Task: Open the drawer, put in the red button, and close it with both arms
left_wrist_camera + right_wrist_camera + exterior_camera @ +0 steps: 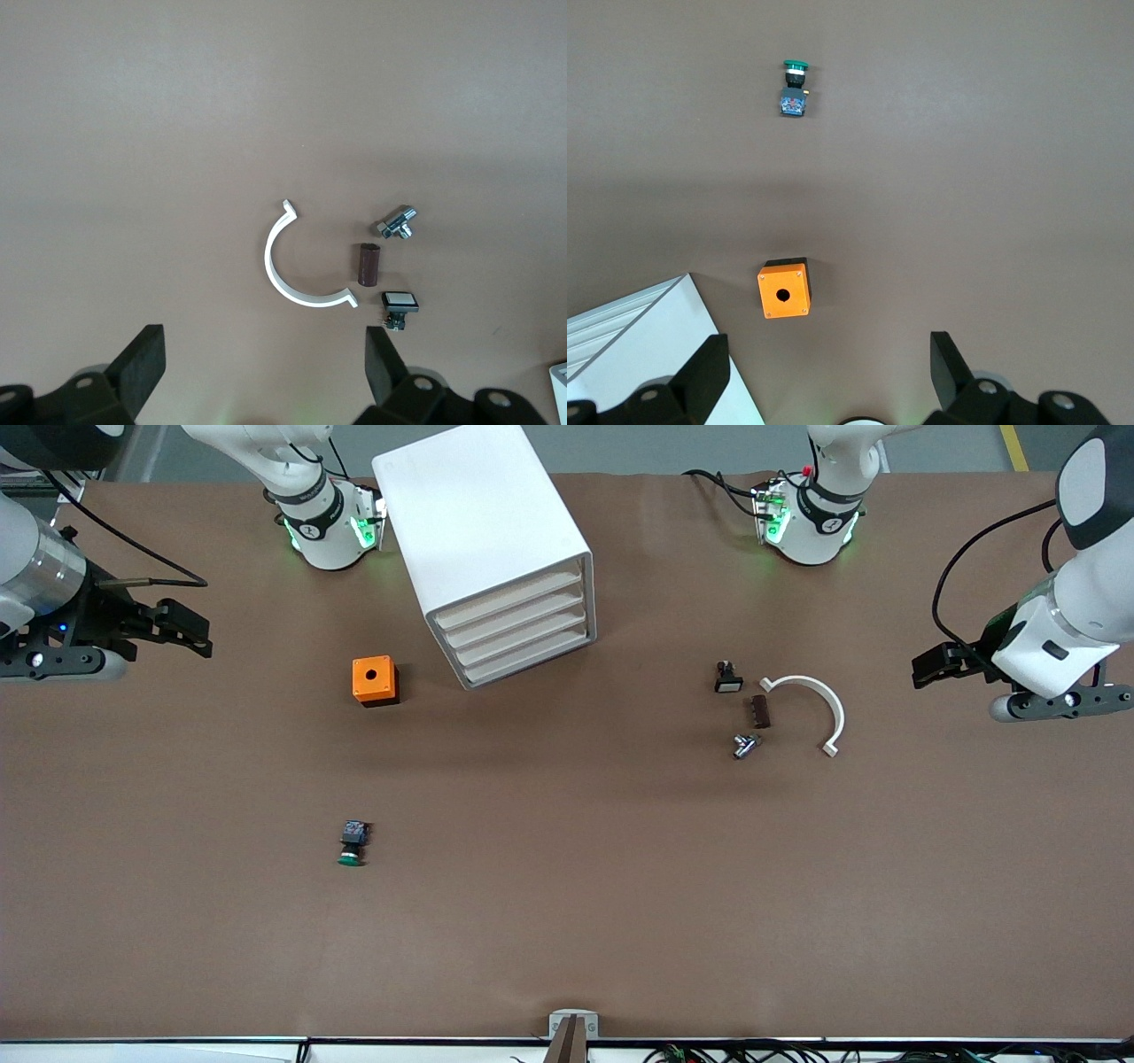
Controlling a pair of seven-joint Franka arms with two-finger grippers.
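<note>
No red-capped button shows in any view. The white drawer unit (483,522) stands at the back middle of the table with all its drawers shut; its corner shows in the right wrist view (629,354). My right gripper (205,636) is open and empty, up over the right arm's end of the table; in its own view (828,376) the orange box lies below it. My left gripper (926,669) is open and empty over the left arm's end; in its own view (263,372) it hangs beside the small parts.
A green-capped button (353,843) (795,87) lies nearer the front camera than an orange box (375,681) (784,290). Toward the left arm's end lie a white curved clamp (819,700) (283,274), a brown cylinder (760,711), a metal fitting (745,745) and a white-capped switch (727,678).
</note>
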